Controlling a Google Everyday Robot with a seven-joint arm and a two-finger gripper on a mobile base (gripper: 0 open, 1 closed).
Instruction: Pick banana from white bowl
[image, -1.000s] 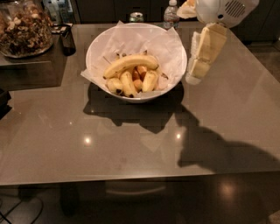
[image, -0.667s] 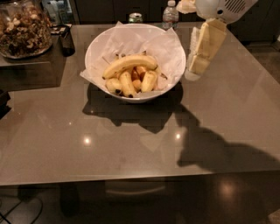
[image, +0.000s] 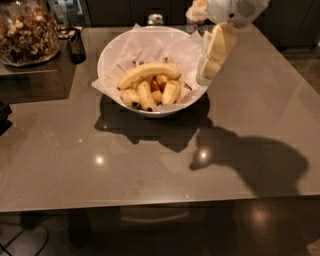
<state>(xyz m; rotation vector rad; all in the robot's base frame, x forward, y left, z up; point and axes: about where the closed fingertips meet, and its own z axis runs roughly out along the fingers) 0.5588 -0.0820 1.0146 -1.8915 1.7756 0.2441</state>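
Note:
The long curved yellow banana (image: 147, 72) lies across the top of the pile in the white bowl (image: 106, 56), which is lined with crumpled white paper and stands at the back middle of the table. Several shorter stubby bananas (image: 145, 95) lie under and in front of it. My gripper (image: 207, 72) hangs down from the upper right, its cream tip over the bowl's right rim, to the right of the banana's end and apart from it. It holds nothing that I can see.
A glass jar of nuts (image: 25, 32) stands at the far left on a dark tray. A small dark cup (image: 76, 46) is beside it. A can's top (image: 155, 19) shows behind the bowl. The glossy grey table (image: 150, 165) stretches toward me.
My gripper has moved left and slightly up, from beside the bowl's right side to over its right rim. The bowl and bananas have not moved.

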